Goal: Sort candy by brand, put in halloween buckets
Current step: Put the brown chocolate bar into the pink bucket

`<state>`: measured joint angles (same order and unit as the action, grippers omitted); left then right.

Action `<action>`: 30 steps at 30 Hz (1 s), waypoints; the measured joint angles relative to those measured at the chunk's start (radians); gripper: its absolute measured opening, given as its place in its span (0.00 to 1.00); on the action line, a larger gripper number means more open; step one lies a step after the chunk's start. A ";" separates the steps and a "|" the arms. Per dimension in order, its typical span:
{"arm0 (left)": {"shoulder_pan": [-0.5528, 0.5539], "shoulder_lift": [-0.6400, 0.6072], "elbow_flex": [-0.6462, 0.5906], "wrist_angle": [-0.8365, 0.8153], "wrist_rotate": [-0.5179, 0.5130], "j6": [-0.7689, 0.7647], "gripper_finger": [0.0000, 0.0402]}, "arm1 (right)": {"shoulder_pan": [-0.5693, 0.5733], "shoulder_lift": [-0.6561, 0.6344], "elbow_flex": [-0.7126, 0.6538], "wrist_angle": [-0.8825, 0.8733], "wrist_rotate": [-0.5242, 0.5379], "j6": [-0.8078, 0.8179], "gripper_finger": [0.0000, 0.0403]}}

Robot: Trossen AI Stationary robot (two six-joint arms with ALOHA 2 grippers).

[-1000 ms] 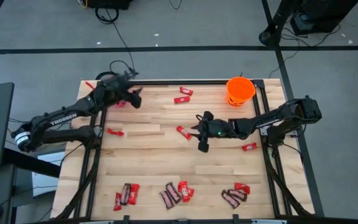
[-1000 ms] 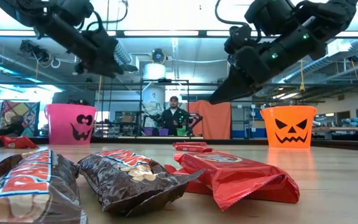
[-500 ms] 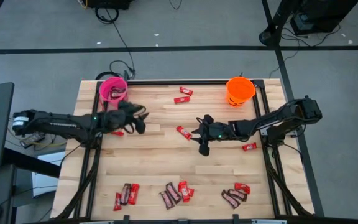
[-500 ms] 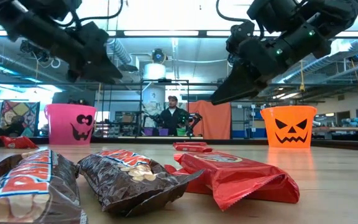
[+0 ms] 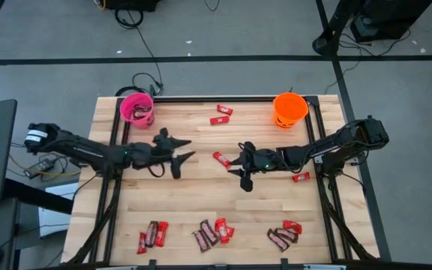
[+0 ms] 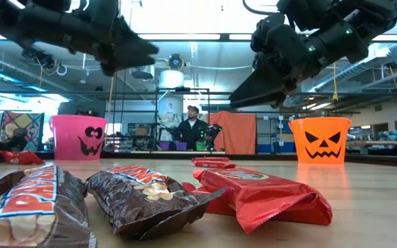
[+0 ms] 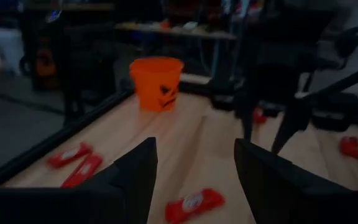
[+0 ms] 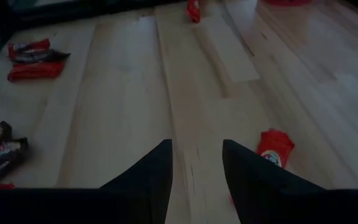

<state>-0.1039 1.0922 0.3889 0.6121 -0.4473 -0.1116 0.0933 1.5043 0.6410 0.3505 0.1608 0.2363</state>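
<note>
A: How far is the sorting getting?

B: Barely started. The pink bucket, at the upper left of the table, is holding something dark and red, though its contents are too small to name. The orange bucket at the upper right looks empty.

A: And the candy?

B: Most is lying loose: 3 clusters along the bottom edge, 2 red bars near the top centre, 1 red bar mid-table.

A: The grippers?

B: Both are hovering empty. The left gripper is reaching toward centre, fingers spread. The right gripper is hanging just right of that middle bar, fingers also apart.
</note>
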 joint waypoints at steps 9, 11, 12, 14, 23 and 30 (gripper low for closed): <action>-0.037 0.134 0.002 -0.038 0.109 -0.130 0.54 | 0.015 0.000 0.000 -0.065 -0.031 0.034 0.38; -0.064 0.132 0.015 -0.139 0.067 -0.175 0.54 | 0.018 0.000 0.000 -0.120 -0.025 0.033 0.38; -0.079 0.128 0.026 -0.193 0.052 -0.191 0.53 | 0.019 0.000 0.000 -0.143 -0.023 0.033 0.38; -0.102 0.124 0.053 -0.286 0.033 -0.219 0.52 | 0.016 0.000 0.000 -0.180 -0.017 0.032 0.38; -0.114 0.159 0.099 -0.332 -0.080 -0.187 0.49 | 0.013 0.000 0.000 -0.158 0.141 -0.001 0.38; -0.112 0.246 0.098 -0.259 -0.067 -0.177 0.49 | 0.019 0.000 0.000 -0.082 0.005 0.004 0.38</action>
<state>-0.2157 1.3379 0.4873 0.3526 -0.5142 -0.2886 0.1121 1.5043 0.6407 0.2690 0.1661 0.2399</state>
